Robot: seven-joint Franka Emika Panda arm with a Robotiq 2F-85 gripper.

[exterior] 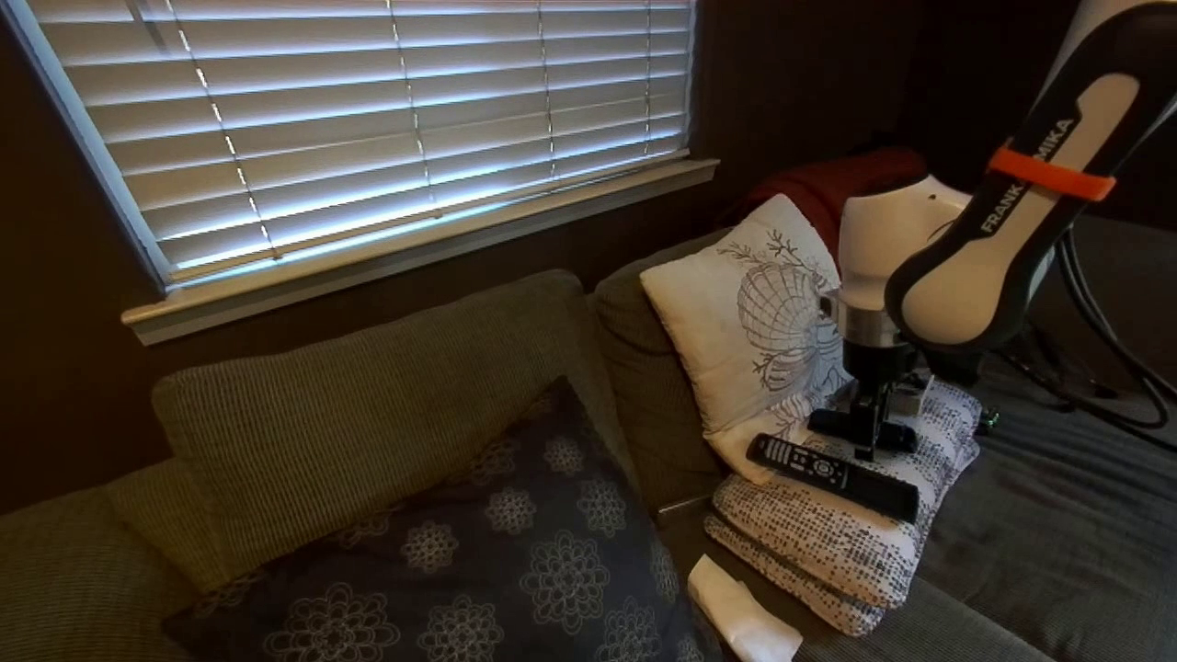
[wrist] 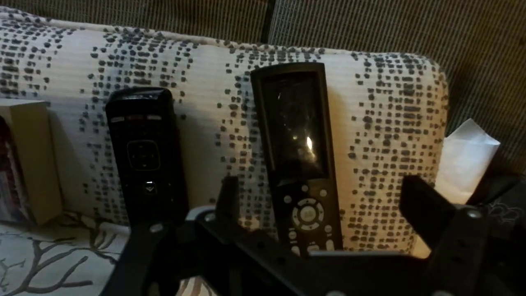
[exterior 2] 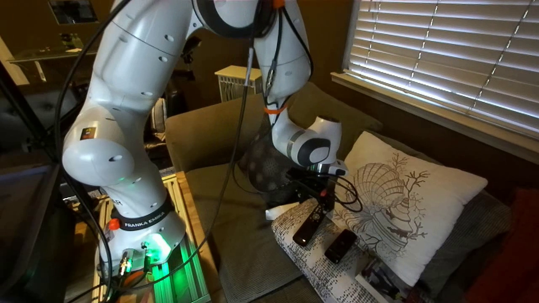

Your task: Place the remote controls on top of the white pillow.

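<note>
Wrist view: gripper [wrist: 318,187] with its jaws wide apart, nothing clamped; long remote [wrist: 298,131] lines up between the fingertips, short remote [wrist: 144,148] just left of them, lower end hidden by the gripper. Can't tell if the tips touch anything. Both remotes lie mostly on the dotted cushion [wrist: 394,135] under the gripper; the white pillow [exterior 2: 417,198] leans just beside the gripper. In an exterior view the long remote's button end overlaps the pillow's lower edge, contact unclear. Placing looks all to do.

Risks, judged: long remote sits nearer the left-hand finger [wrist: 228,201] in the wrist view, so closing may shove or twist it before the far side meets it. Cushion looks soft; tips pushed low could dig in and pinch fabric. Grip would fall near the buttons, so the screen end may droop on lifting. Biggest one: pillow is tilted and plump, a remote let go up there probably slides off.

Around: boxy item [wrist: 35,160] farther left of the gripper, past the short remote; folded white paper [wrist: 466,162] to its right, dark floral cushion [exterior: 515,552] beyond. Short remote crowds the left side. Loose cables [exterior 2: 358,197] loop beside the gripper, could snag crossing over.
</note>
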